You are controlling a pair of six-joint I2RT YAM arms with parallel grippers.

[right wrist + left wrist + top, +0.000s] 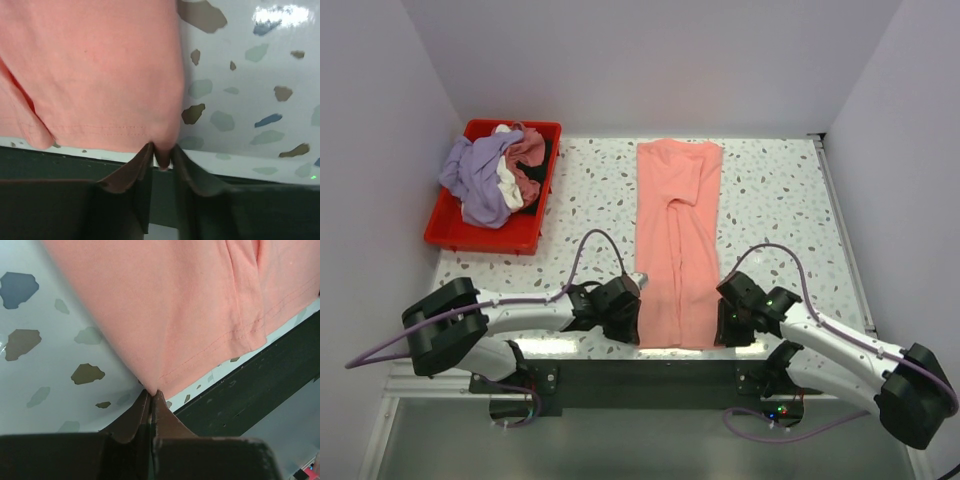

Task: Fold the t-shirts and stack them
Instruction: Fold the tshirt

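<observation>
The salmon-pink t-shirt [678, 240] lies flat on the speckled table, folded into a long narrow strip running from the back to the near edge. My left gripper [632, 322] is shut on its near left hem corner; the wrist view shows the jaws pinched tight on the cloth [165, 330]. My right gripper [725, 328] is closing on the near right hem corner, with a fold of the cloth [100, 75] between the fingers. Lavender [475, 175], white [506, 186] and dusty rose [528, 150] tees lie bunched in the red bin.
The red plastic bin [480, 235] stands at the back left of the table. The table's near edge and a dark frame rail [650, 372] run just below both grippers. White walls close in the left, back and right sides.
</observation>
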